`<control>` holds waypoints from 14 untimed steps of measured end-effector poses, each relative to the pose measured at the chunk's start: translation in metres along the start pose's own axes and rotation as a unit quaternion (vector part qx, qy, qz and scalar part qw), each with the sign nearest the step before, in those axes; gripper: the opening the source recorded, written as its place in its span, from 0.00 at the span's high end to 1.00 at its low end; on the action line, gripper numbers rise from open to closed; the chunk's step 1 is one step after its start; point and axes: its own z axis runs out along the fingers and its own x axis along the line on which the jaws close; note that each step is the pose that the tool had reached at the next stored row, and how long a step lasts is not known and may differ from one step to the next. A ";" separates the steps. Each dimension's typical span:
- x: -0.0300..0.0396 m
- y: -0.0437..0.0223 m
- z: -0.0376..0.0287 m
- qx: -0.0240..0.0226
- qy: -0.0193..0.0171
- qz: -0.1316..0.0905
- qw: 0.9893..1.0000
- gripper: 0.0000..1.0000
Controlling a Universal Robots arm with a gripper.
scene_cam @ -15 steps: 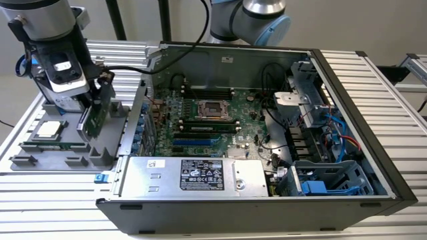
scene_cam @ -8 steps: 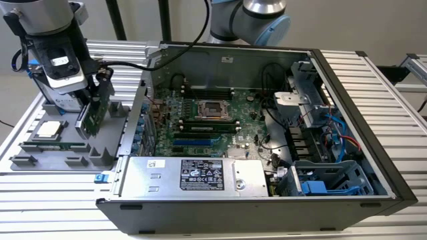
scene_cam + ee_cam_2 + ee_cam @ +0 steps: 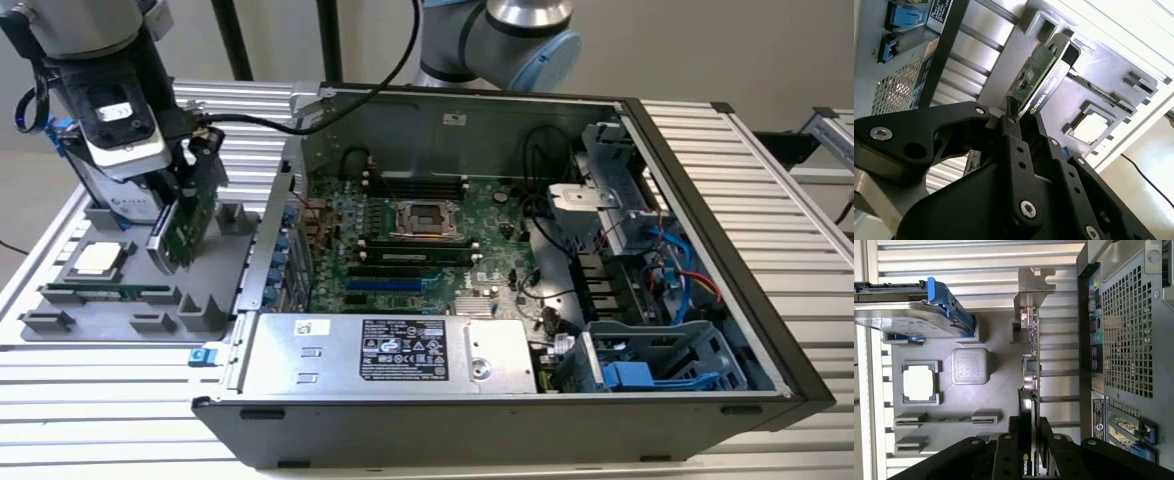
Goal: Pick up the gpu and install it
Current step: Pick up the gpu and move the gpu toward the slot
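Risk as we judge it: the gripper (image 3: 1030, 440) is clamped only around the middle of the gpu (image 3: 1030, 365). A knock of the bracket end against the case (image 3: 507, 430) wall could twist or slip the card.

The card hangs tilted just outside the case, over the grey tray (image 3: 94, 335). The arm stands above it beside the case, wrist pointing down.

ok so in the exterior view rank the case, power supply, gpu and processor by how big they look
1. case
2. power supply
3. gpu, tilted and seen nearly edge-on, so it looks slimmer than it is
4. processor; shorter than the gpu but close in area, so the last two are unsure
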 end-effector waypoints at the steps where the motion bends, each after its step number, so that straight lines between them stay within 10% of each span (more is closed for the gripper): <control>1: 0.0000 0.0000 -0.0010 0.000 0.000 0.000 1.000 1.00; 14: 0.0000 0.0007 -0.0150 0.000 0.000 0.000 1.000 1.00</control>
